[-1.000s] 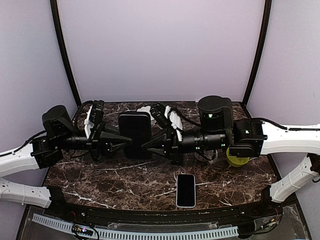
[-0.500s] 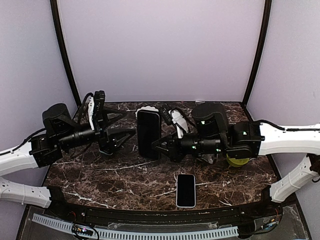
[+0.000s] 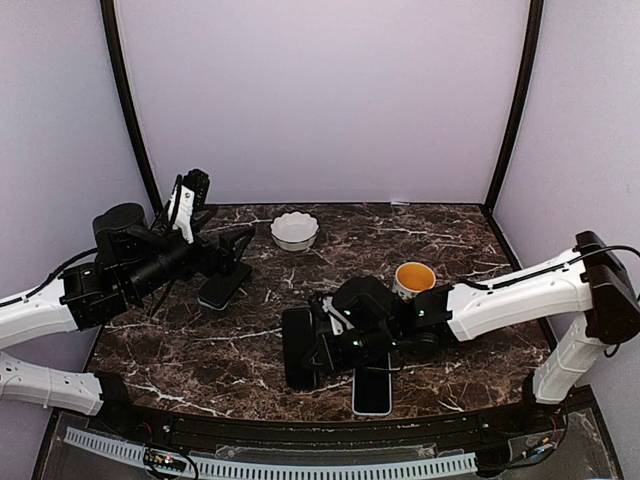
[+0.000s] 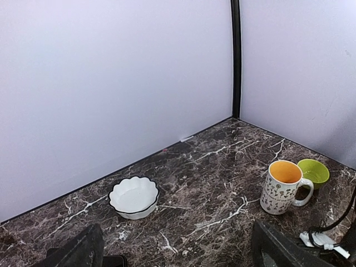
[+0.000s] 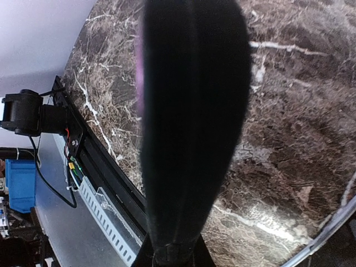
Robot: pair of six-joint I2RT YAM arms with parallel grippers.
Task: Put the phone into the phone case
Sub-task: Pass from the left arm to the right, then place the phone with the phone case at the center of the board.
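Note:
The black phone case [image 3: 297, 348] stands on edge low over the front of the table, and my right gripper [image 3: 320, 346] is shut on it. In the right wrist view the case [image 5: 192, 122] runs up from my jaws, seen edge-on, and fills the middle. The phone [image 3: 372, 395], dark screen up with a white rim, lies flat at the table's front edge just right of the case, its far end hidden under my right gripper. My left gripper [image 3: 228, 262] hangs open at the left with nothing in it. Its fingers [image 4: 75, 251] frame the white bowl on the table.
A white scalloped bowl [image 3: 294, 230] sits at the back centre. A patterned mug [image 3: 413, 279] with an orange inside stands behind my right arm, with a green bowl [image 4: 313, 172] beside it. A dark flat slab [image 3: 221, 290] lies under my left gripper.
My left gripper opened, let go of the case and drew back left. My right arm carried the case down and forward to beside the phone.

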